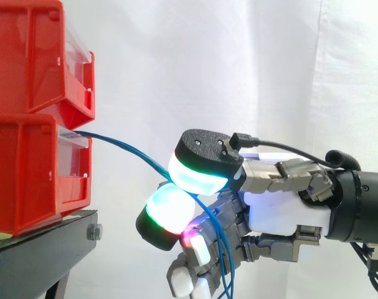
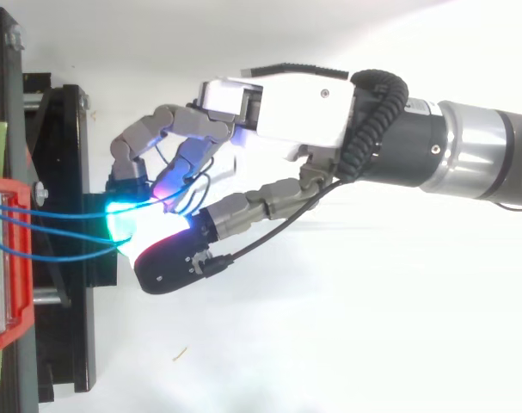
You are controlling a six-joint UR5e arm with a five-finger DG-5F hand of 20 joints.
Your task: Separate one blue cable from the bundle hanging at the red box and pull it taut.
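- You see the hand (image 1: 287, 215) curled, its smooth glowing pads (image 1: 195, 177) pinching a thin blue cable (image 1: 139, 154).
- The cable runs left to the glossy red box (image 1: 27, 177).

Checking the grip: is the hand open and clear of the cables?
No: the hand pinches blue cable from the red bin between two pads.

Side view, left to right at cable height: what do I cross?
Red bins → blue cables running from the lower bin → robot hand, pinching them between glowing pads → black wrist.
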